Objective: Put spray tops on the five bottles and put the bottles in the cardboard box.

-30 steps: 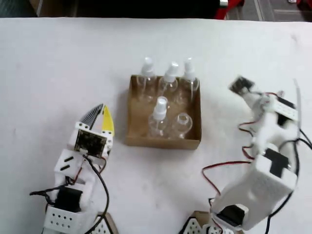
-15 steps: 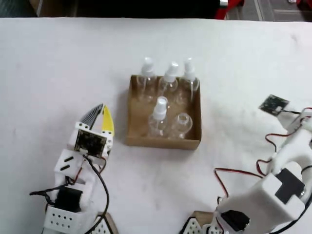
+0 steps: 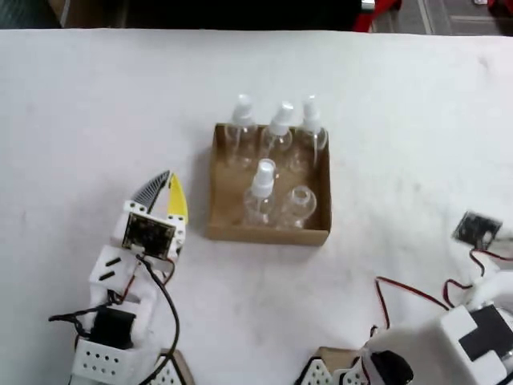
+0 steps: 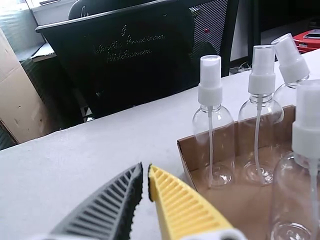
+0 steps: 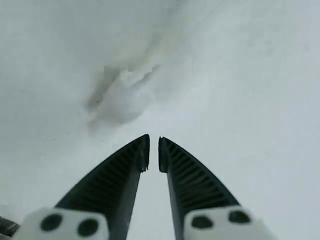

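cardboard box (image 3: 268, 235): 1
bottles: 5, all in the box
with spray tops: 4. bottle A (image 3: 240, 138) at 11 o'clock in the box, bottle B (image 3: 278, 140) at 12, bottle C (image 3: 312, 138) at 1, bottle D (image 3: 260, 199) at 6
without a top: 1. bottle E (image 3: 298, 205) at 5 o'clock in the box
table (image 3: 80, 96): 1
arms: 2. left arm (image 3: 120, 321) at 7 o'clock on the table, right arm (image 3: 461, 345) at 5
grippers: 2. left gripper (image 3: 169, 178), right gripper (image 5: 153, 151)

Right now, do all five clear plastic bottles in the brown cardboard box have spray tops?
No, one clear plastic bottle in the brown cardboard box has no top.
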{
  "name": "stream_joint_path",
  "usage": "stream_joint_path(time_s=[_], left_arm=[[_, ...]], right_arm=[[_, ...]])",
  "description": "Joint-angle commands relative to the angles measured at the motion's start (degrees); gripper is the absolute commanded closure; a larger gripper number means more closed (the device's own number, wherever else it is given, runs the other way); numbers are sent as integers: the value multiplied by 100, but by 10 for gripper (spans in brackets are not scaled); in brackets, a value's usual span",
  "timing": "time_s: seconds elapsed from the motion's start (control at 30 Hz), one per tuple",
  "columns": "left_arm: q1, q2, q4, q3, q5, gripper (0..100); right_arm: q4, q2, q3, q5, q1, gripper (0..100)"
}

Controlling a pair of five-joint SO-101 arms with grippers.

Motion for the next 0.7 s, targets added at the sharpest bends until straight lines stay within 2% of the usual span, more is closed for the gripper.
stream_joint_path(time_s=[0.0, 0.2, 0.4, 0.47, 0.67], left_arm=[[48, -101, 26, -18, -44, 976], [48, -101, 26, -18, -44, 976], [57, -101, 26, -18, -44, 976], [57, -101, 26, -18, -44, 976], [57, -101, 26, -18, -44, 976]], right_arm=[[22, -101, 237, 642, 268, 982], [22, -101, 862, 1002, 251, 982], [242, -136, 1407, 879, -462, 982], [295, -136, 1415, 343, -892, 982], [233, -268, 1099, -1960, -2413, 982]])
